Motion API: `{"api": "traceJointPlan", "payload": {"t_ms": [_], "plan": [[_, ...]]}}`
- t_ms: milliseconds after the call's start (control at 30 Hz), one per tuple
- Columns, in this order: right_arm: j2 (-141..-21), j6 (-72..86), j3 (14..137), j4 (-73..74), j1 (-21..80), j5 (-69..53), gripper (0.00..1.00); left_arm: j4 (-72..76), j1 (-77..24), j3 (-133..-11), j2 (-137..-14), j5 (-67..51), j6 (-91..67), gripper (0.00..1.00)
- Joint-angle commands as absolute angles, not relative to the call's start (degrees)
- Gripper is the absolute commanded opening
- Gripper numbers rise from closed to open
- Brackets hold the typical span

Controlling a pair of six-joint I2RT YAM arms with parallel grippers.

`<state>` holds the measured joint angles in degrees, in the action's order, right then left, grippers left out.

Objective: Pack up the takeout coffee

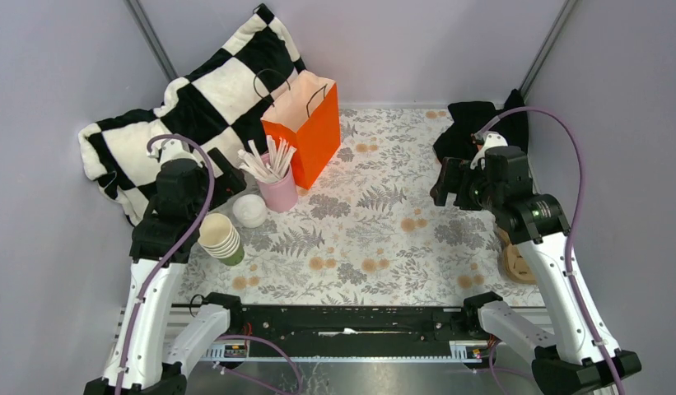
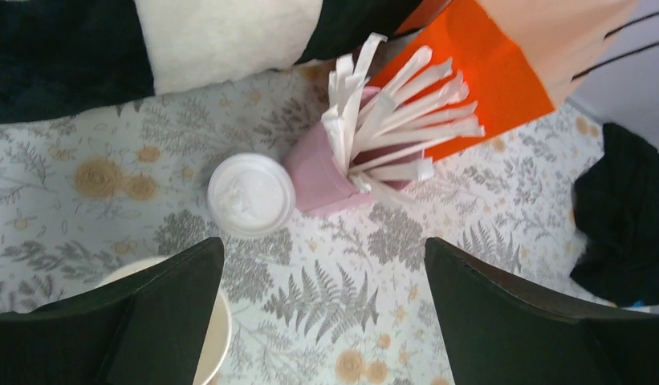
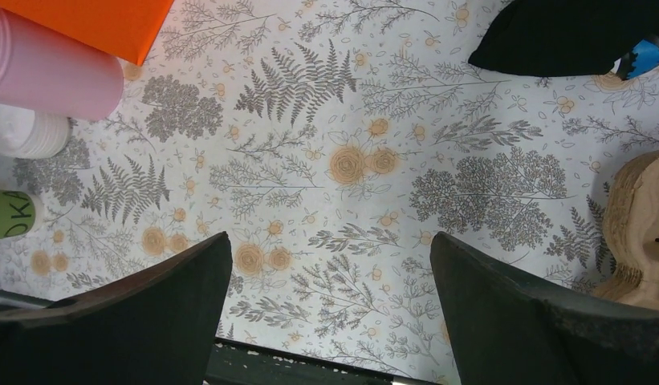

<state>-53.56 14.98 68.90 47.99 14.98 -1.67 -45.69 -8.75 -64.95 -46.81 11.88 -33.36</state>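
No green cup with a white lid shows in any view; the takeout coffee is hidden or out of view. An orange paper bag stands open at the back of the table and also shows in the left wrist view. A round white lid piece sits beside the pink cup; from the side it looks ribbed and white, with no green under it. My left gripper is open and empty above the table near it. My right gripper is open and empty over the right half.
A pink cup of white sticks stands left of the bag. A stack of lidless green cups lies at the front left. A checkered pillow fills the back left, a black cloth the back right, and a stack of brown pulp cup carriers the right edge.
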Motion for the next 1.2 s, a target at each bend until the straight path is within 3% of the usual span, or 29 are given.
{"api": "traceJointPlan", "payload": {"t_ms": [0,333,567,667,967,1167], "plan": [[-54.2,15.6,70.1,46.9,14.7,-0.5,1.00,-54.4,-8.6,-67.9,-46.9,9.4,-32.7,0.99],[-57.1,14.6,70.7,48.1,14.8,-2.4,1.00,-68.5,-8.6,-72.0,-55.2,12.3,-35.2,0.97],[-57.0,14.9,68.9,47.3,14.8,-5.1,1.00,-69.6,-8.6,-71.1,-59.7,13.5,-36.7,0.75],[-56.8,15.0,68.6,47.3,14.7,-5.8,1.00,-69.5,-8.6,-70.9,-61.3,14.3,-36.7,0.55],[-56.2,14.9,67.7,47.0,14.8,-6.3,1.00,-69.4,-8.6,-70.0,-65.0,17.9,-34.2,0.47],[-56.5,14.9,67.6,46.6,14.8,-7.0,1.00,-68.8,-8.6,-68.9,-65.3,18.0,-33.5,0.35]]}}
